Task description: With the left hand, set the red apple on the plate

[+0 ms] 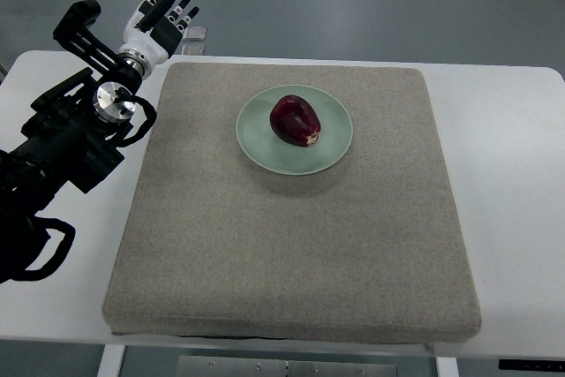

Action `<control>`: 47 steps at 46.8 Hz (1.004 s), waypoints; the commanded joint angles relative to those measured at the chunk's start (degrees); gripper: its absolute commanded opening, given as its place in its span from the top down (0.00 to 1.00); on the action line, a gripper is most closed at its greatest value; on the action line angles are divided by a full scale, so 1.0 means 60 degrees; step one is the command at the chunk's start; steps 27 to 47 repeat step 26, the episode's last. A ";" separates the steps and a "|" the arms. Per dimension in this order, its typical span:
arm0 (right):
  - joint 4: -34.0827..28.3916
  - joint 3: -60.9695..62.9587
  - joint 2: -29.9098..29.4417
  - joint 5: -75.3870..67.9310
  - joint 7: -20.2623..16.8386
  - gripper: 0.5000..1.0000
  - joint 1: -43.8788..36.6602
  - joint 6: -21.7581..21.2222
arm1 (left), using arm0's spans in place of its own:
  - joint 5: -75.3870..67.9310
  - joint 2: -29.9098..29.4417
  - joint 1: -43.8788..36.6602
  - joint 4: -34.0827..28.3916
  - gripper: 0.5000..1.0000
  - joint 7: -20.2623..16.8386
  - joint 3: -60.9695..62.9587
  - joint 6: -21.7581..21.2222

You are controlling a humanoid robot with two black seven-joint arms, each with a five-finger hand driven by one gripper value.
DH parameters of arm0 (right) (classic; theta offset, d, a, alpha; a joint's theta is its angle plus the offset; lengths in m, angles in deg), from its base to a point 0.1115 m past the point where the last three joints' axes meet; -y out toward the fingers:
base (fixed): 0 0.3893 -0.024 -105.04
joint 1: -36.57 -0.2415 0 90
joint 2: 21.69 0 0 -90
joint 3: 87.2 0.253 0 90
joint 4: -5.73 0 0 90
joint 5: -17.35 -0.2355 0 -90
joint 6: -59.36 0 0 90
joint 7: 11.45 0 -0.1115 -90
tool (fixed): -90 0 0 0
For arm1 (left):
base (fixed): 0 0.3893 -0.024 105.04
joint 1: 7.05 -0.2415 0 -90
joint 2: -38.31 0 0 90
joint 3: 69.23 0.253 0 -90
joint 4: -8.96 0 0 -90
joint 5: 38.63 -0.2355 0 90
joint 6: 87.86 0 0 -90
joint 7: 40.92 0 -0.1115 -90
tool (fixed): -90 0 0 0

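Observation:
A dark red apple (pixel 296 119) lies on its side in the middle of a pale green plate (pixel 254 143), which rests on a grey mat (pixel 291 245). My left hand (pixel 167 11) is up at the far left corner of the mat, well away from the plate, its fingers spread and holding nothing. Its black arm (pixel 71 139) runs down along the mat's left side. No right arm shows.
The grey mat covers most of a white table (pixel 508 130). A small clear object (pixel 194 39) shows just beyond the table's far edge, beside the left hand. Grey floor lies beyond the table's far edge.

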 commanded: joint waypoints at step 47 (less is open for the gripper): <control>-0.0322 -0.0044 0.0000 0.0102 -0.0014 0.14 -0.0002 -0.0161 | 0.0017 -0.0041 -0.0031 -0.0025 0.01 -0.0070 -0.0072 -0.0098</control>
